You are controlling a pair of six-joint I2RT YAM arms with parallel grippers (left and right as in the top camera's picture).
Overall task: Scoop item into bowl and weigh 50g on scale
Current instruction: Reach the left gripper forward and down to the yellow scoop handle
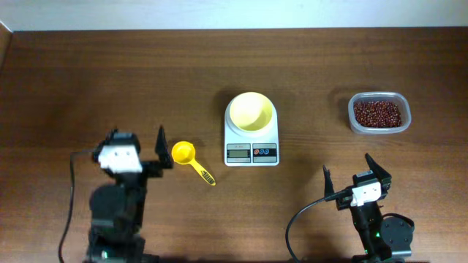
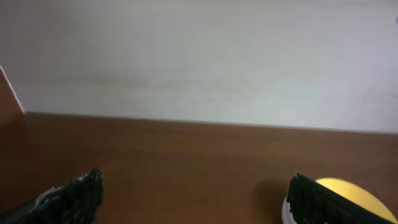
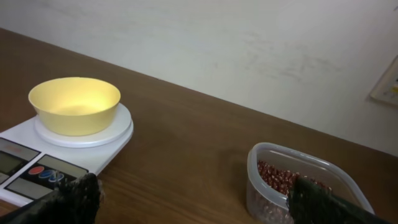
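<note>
The pale yellow bowl (image 1: 251, 111) stands empty on the white scale (image 1: 251, 146) at the table's middle; both show in the right wrist view, bowl (image 3: 74, 104) and scale (image 3: 37, 168). The dark red-brown beans (image 1: 377, 112) lie in a clear tub (image 1: 379, 128) at the back right, also in the right wrist view (image 3: 280, 179). A yellow scoop (image 1: 191, 161) lies left of the scale. My left gripper (image 1: 162, 150) is open and empty just left of the scoop. My right gripper (image 1: 349, 169) is open and empty near the front, between scale and tub.
The left wrist view shows bare brown table, a pale wall behind, and a sliver of the bowl (image 2: 348, 190) behind the right finger. Black cables trail from both arm bases near the table's front edge.
</note>
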